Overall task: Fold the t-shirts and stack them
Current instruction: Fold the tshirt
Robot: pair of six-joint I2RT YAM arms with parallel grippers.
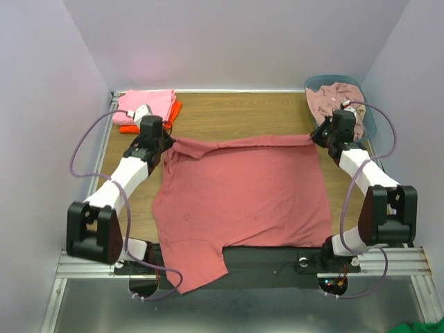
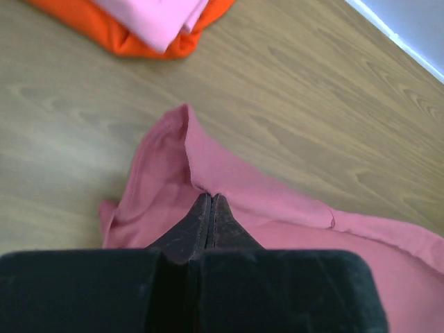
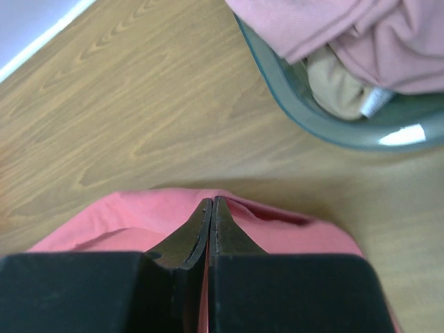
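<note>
coral-red tee (image 1: 243, 194) lies spread flat across mid table (image 1: 243, 114), its far edge stretched btwn the two arms and its near-left part draping over the near edge. left gripper (image 1: 168, 141) is pinched tight on the tee's far-left corner; left wrist cam shows the tips together w/ cloth bunched at them. right gripper (image 1: 318, 137) is likewise clamped on the far-right corner, cloth caught btwn the tips. folded bright pink tee (image 1: 142, 104) sits on the orange tee (image 1: 129, 129) at the table's far-left corner, just beyond the left gripper, apart from the red one. pale dusty-pink tee (image 1: 336, 97) lies crumpled in the blue-grey basket (image 3: 298, 111) at far right, close behind the right gripper; a tan cloth (image 3: 336, 83) shows under it.
</note>
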